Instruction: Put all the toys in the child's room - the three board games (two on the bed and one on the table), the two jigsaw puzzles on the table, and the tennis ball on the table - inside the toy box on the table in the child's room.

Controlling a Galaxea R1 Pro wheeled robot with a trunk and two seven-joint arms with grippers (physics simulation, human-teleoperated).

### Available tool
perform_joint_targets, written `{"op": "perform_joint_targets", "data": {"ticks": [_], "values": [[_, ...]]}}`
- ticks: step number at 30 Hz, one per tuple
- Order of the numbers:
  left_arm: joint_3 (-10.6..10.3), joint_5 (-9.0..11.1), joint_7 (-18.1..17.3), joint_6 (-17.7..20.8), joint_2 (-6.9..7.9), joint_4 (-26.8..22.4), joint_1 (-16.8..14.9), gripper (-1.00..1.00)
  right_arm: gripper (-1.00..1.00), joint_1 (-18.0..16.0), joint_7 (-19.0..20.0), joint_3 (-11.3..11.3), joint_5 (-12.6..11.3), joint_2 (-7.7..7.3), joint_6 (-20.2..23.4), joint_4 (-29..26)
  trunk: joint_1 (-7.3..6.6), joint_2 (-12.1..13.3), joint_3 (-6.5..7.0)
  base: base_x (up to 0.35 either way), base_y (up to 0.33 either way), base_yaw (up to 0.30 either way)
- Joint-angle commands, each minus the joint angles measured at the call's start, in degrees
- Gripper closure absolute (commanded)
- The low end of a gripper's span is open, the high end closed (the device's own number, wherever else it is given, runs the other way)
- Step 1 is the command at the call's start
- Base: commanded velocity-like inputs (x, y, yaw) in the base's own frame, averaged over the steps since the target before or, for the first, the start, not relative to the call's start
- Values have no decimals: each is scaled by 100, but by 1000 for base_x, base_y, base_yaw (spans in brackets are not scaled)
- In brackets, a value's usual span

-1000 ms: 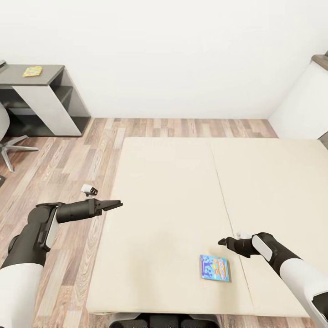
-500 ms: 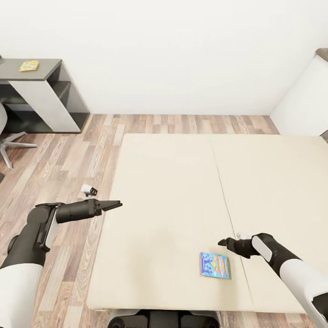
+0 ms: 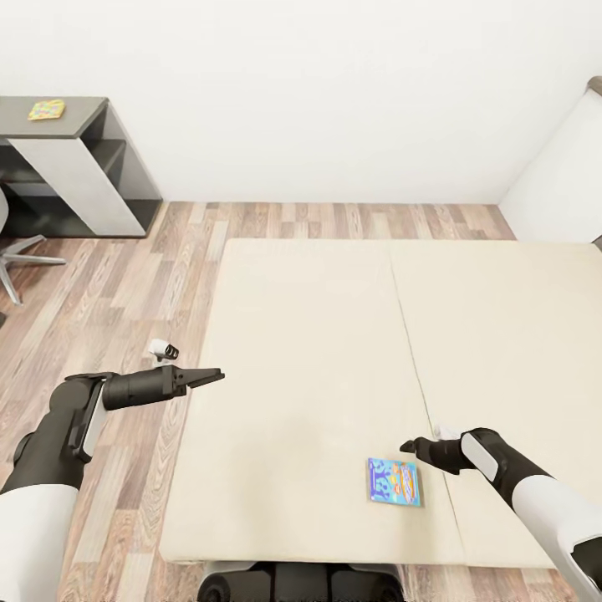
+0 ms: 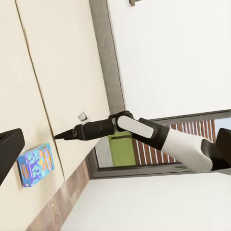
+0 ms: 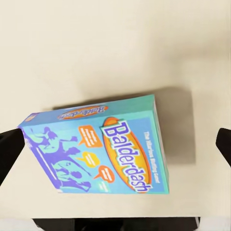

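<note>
A light blue board game [image 3: 395, 482], printed "Balderdash", lies flat on the beige bed [image 3: 318, 334] near its front edge. My right gripper [image 3: 406, 444] hovers open just beyond and to the right of the box. In the right wrist view the box [image 5: 98, 149] lies between the spread fingers [image 5: 8, 150]. My left gripper [image 3: 219, 374] hangs open over the bed's left edge, well left of the box. The left wrist view shows the box [image 4: 36, 164] and my right gripper [image 4: 57, 136] near it. A multicoloured jigsaw puzzle [image 3: 46, 109] lies on a dark grey-topped unit [image 3: 84, 117] at the far left.
Wood-plank floor [image 3: 109, 284] runs left of and behind the bed. An office chair base [image 3: 17, 255] stands at the left edge. The grey headboard [image 4: 103, 62] borders the bed on the right, against the white wall.
The camera has moved, so the floor, unit and bed have slid up in the picture. Both arms keep their pose, and the blue box lies in the same spot on the bed.
</note>
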Motion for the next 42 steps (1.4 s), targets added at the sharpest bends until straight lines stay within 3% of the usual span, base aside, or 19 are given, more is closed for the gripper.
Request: {"op": "perform_joint_targets", "data": {"ticks": [1,21,42], "values": [[-1,-6,-25,61,1,-1,-2,-100,-100,-3,28,19,26,-4,16,-4,3,-9,-17,0,0,0],[0,-6,-25,61,1,-10,1,-100,-100,-5,26,23,59,6,12,-20,3,-9,-198,0,0,0],[-9,-6,-25,61,1,-36,1,-100,-100,-6,27,19,131,6,15,-56,3,-9,-222,0,0,0]]}}
